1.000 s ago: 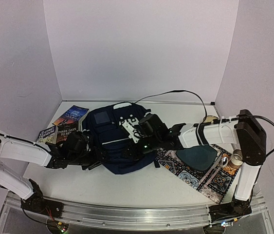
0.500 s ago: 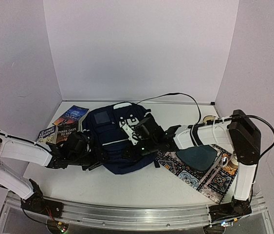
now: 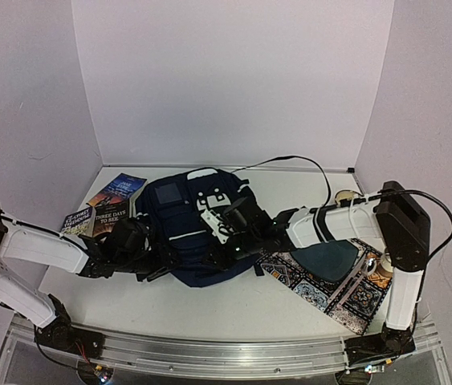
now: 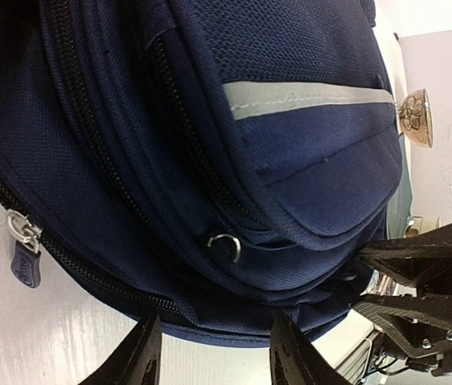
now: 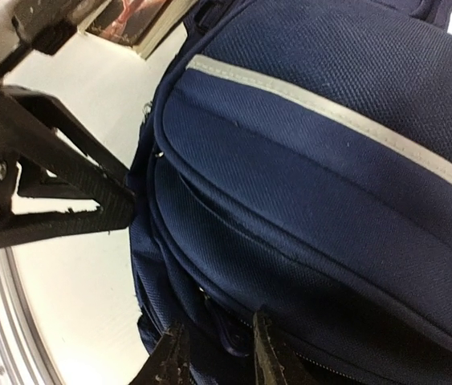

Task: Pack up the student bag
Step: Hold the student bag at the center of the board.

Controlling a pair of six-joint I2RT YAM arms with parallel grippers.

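The student bag (image 3: 185, 224), dark navy with a white stripe, lies flat in the middle of the table. My left gripper (image 3: 150, 258) sits low at its left front edge. In the left wrist view that gripper (image 4: 213, 357) is open, and the bag's (image 4: 209, 160) bottom seam lies just past its fingertips (image 4: 142, 353). My right gripper (image 3: 219, 249) reaches over the bag's front right. In the right wrist view it (image 5: 217, 357) is open, with a dark blue zipper pull (image 5: 234, 341) loose between the fingers (image 5: 267, 353). The left gripper's black fingers (image 5: 49, 192) point at the same edge.
Books (image 3: 107, 207) lie left of the bag. A patterned mat (image 3: 334, 285) with a dark teal object (image 3: 326, 258) lies on the right, and a small roll (image 3: 388, 258) stands by the right arm. A black cable (image 3: 290, 159) loops behind. A second zipper pull (image 4: 23, 257) hangs at the bag's side.
My right gripper has slid left and down along the bag's front, and its jaws have widened round the zipper pull. The left arm has hardly moved.
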